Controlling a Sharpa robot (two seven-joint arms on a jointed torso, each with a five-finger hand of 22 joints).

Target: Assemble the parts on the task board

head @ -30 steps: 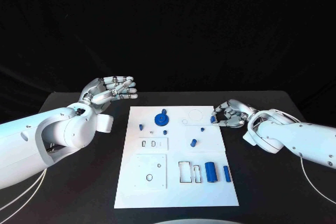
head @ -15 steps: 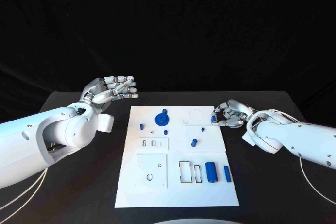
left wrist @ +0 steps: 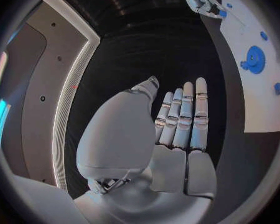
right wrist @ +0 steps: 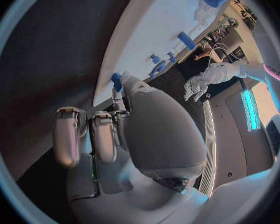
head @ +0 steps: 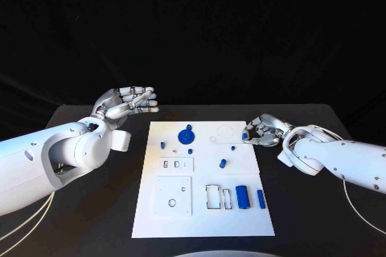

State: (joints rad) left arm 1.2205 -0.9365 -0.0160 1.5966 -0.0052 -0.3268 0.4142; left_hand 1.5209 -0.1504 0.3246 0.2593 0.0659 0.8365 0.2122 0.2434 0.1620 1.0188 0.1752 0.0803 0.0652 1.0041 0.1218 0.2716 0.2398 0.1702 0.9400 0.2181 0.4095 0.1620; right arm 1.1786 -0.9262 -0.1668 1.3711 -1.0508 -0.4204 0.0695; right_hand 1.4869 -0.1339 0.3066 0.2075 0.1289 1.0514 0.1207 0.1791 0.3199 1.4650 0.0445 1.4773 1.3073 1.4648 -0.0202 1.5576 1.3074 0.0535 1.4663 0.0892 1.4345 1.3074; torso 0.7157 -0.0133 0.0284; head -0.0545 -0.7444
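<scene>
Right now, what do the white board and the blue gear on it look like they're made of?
The task board looks like matte white plastic or painted sheet: flat, even, no glare. The blue gear looks like moulded or printed plastic: uniform saturated colour, dull surface. Neither can be confirmed by sight.

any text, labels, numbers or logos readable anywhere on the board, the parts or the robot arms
None can be read.
Task board: plain white, with outlined recesses and holes but no lettering or numbers.
Blue gear and blue cylinder: no markings to be seen.
Left hand and right hand: no brand or label legible on the hands or the white arm shells.
</scene>
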